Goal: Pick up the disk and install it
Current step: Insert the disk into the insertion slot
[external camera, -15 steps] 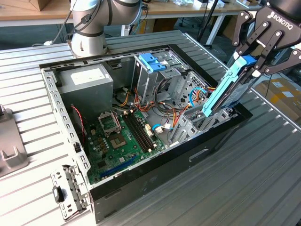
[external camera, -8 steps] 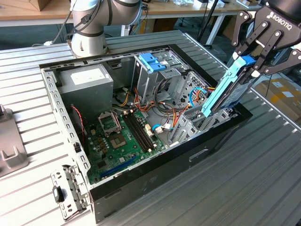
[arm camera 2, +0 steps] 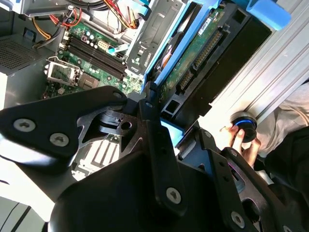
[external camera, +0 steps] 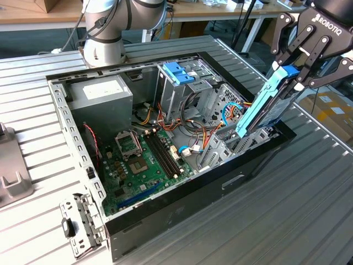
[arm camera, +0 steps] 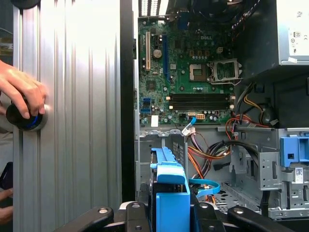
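The gripper (external camera: pixel 294 76), its jaws closed on the tilted disk (external camera: pixel 263 110), may jam it against the drive bay (external camera: pixel 219 148) if the angle stays wrong.

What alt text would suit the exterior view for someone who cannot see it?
A black robot gripper holds the disk, a blue-railed hard drive, tilted on edge with its lower end dipping into an open computer case at the exterior view's right. The case lies on a ribbed metal table, its green motherboard exposed.
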### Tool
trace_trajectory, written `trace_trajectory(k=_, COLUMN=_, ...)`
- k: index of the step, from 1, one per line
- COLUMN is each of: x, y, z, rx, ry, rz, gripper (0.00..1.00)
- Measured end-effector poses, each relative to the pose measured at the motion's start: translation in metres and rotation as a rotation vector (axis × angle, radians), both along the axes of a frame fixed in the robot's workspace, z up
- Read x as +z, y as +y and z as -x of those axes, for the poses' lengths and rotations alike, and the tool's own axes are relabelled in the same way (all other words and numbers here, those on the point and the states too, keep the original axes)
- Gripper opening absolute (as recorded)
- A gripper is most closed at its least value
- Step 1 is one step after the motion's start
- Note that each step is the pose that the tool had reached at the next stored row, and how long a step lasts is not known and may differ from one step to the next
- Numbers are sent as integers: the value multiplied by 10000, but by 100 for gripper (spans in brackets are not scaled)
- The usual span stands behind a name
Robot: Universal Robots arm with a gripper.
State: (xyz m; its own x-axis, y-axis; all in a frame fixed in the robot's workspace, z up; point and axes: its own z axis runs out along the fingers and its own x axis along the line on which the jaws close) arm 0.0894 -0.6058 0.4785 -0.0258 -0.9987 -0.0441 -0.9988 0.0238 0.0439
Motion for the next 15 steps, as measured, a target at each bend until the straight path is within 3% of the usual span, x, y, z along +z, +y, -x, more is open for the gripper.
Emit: trace_trajectory(k=15, x=-2, y=0, z=48, rx=-1, ry=0, rz=1, gripper=37)
